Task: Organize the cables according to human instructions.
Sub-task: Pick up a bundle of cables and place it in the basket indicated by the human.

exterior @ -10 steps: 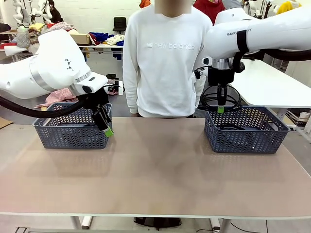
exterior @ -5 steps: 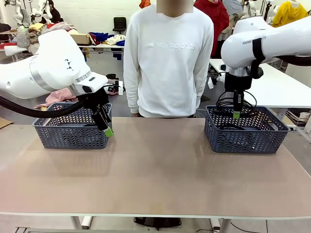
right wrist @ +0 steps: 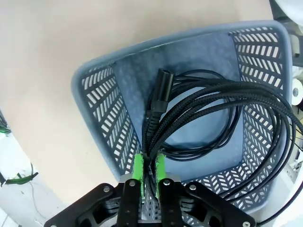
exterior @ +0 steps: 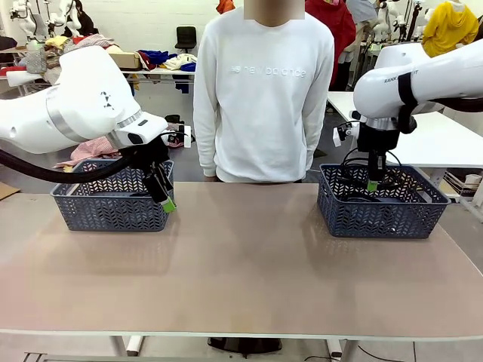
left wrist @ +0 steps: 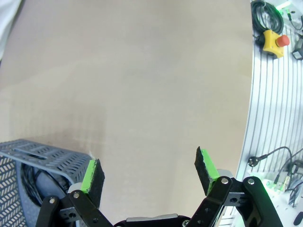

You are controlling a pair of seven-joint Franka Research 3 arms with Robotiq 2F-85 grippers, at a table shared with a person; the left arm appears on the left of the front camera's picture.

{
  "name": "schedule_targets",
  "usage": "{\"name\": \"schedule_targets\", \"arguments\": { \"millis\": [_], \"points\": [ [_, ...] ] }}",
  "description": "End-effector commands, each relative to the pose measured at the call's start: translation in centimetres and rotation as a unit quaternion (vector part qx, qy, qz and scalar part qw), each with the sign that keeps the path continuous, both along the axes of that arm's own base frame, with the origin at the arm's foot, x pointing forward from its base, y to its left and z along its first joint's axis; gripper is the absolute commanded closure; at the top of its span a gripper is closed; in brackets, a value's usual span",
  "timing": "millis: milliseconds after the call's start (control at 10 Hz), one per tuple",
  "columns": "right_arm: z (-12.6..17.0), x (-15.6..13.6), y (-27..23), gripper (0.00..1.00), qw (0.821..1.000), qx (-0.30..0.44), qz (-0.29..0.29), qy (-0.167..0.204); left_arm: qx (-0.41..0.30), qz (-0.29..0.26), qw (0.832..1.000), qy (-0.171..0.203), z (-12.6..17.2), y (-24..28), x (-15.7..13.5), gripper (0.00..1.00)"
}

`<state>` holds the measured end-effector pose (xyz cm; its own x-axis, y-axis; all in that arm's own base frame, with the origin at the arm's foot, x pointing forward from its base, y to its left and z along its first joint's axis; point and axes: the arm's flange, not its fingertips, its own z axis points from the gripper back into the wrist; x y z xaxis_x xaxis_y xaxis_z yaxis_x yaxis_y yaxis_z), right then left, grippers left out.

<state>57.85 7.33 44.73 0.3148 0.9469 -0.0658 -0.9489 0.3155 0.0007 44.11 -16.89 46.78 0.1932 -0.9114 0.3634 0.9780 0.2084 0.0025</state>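
While I scan from the left, my left gripper (exterior: 167, 197) hangs with its fingers spread wide and empty, just in front of the left basket (exterior: 110, 204) at the desk's far left corner. That basket is dark grey plastic with a herringbone-slotted wall, and a black cord lies inside it in the left wrist view. The tan desk (exterior: 241, 264) between the baskets is matte, smooth and bare. At the far right corner, my right gripper (right wrist: 148, 169) is pinched narrow on a coiled cable (right wrist: 222, 118), a braided black loop with a chunky plug end, hanging into the right basket (right wrist: 102, 113). I judge this cable nearly delivered; releasing it remains, and I cannot tell how many cables are already sorted.
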Motion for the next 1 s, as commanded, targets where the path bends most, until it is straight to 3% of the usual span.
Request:
{"name": "schedule_targets", "arguments": {
  "millis": [0,300,400,500,600,900],
  "points": [
    [-0.2,1.0,-0.8,0.88,1.0,0.012,0.005,-0.005,0.001,-0.007,1.0,-0.002,0.1,0.3,-0.1,0.0],
    [-0.6,1.8,-0.8,0.88,1.0,0.012,0.001,-0.008,0.001,-0.007,1.0,-0.002,0.1,0.3,-0.1,0.0],
    [-0.8,2.1,-0.8,0.83,1.0,0.006,-0.004,-0.007,0.001,-0.007,1.0,-0.002,0.1,0.3,-0.1,0.0],
    [-0.8,2.2,-0.9,0.68,1.0,0.004,-0.006,-0.006,0.001,-0.007,1.0,-0.002,0.1,0.3,-0.1,0.0],
    [-0.8,2.1,-0.9,0.63,1.0,0.006,-0.012,-0.006,0.001,-0.007,1.0,-0.002,0.1,0.3,-0.1,0.0],
    [0.0,1.8,-0.9,0.29,1.0,0.012,-0.018,-0.007,0.001,-0.007,1.0,-0.002,0.1,0.3,-0.1,0.0]
  ]
}}
